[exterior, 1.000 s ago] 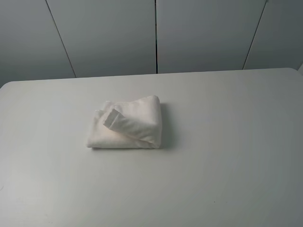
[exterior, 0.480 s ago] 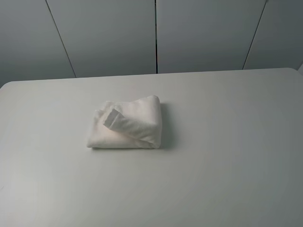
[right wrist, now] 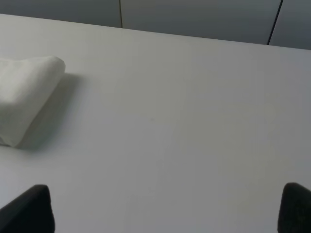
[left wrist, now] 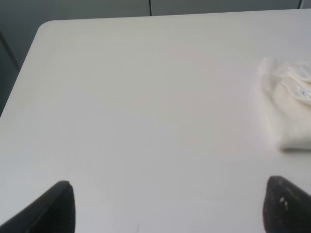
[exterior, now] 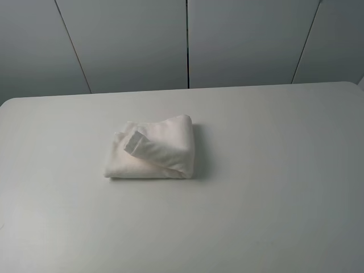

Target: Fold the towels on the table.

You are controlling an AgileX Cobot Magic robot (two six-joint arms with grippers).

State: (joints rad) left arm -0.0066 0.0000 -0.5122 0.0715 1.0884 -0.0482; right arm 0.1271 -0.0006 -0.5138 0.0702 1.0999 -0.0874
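The white towel lies folded into a thick bundle left of the table's middle, with a rolled end and a small label patch on top. It also shows in the left wrist view and in the right wrist view. Neither arm shows in the exterior high view. My left gripper is open and empty, hovering over bare table well short of the towel. My right gripper is open and empty, also over bare table away from the towel.
Grey wall panels stand behind the table's far edge. A rounded table corner shows in the left wrist view. Bare tabletop surrounds the towel on all sides.
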